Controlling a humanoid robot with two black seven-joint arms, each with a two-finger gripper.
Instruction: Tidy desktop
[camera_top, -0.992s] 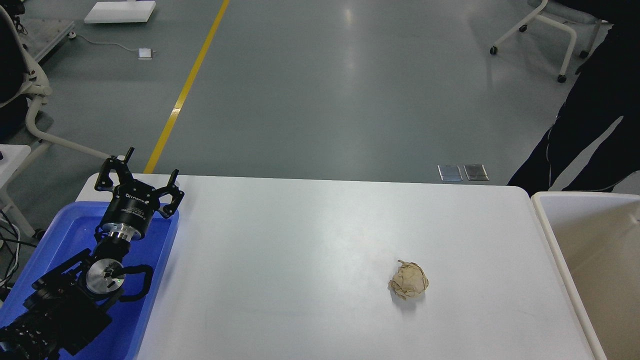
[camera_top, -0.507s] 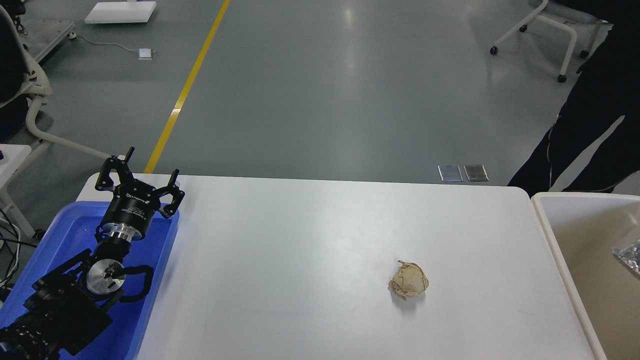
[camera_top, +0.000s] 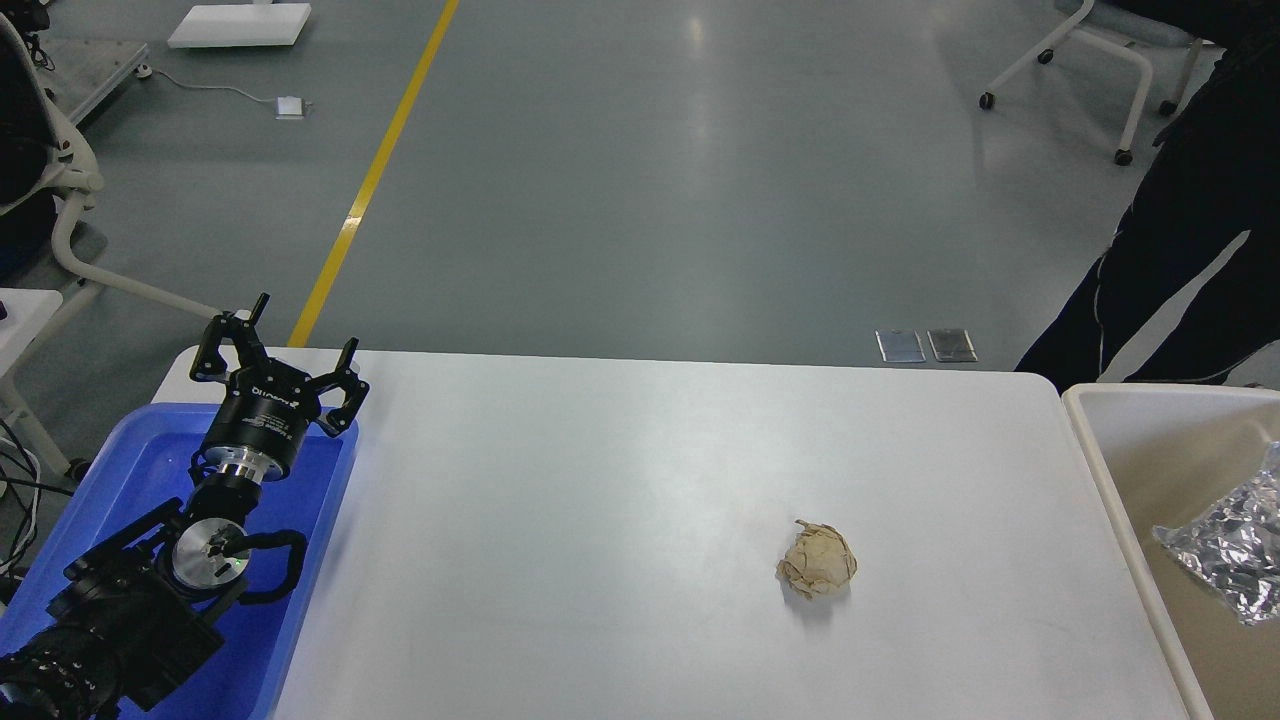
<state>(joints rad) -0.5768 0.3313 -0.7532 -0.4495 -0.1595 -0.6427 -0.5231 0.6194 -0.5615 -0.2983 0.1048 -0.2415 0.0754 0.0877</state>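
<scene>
A grey workshop floor with a yellow line (camera_top: 375, 170) lies beyond the desktop (camera_top: 620, 480), which fills the lower middle of the head view. A blue tray (camera_top: 120, 470) sits at the desktop's left edge; a cream-white bin (camera_top: 1110, 440) adjoins its right edge.

The left gripper (camera_top: 278, 350) is above the tray's far right corner. Its two fingers are spread wide, with nothing between them and nothing touched. The left arm (camera_top: 150, 590) enters from the lower left and rises over the tray, with the gripper as its far end. White lettering on the gripper's black body is too small to read.

The right gripper does not appear.

A crumpled beige paper ball (camera_top: 818, 560) rests on the desktop, right of centre, well apart from the gripper. A crinkled silver foil piece (camera_top: 1225, 545) is held over the bin by the unseen right gripper.
</scene>
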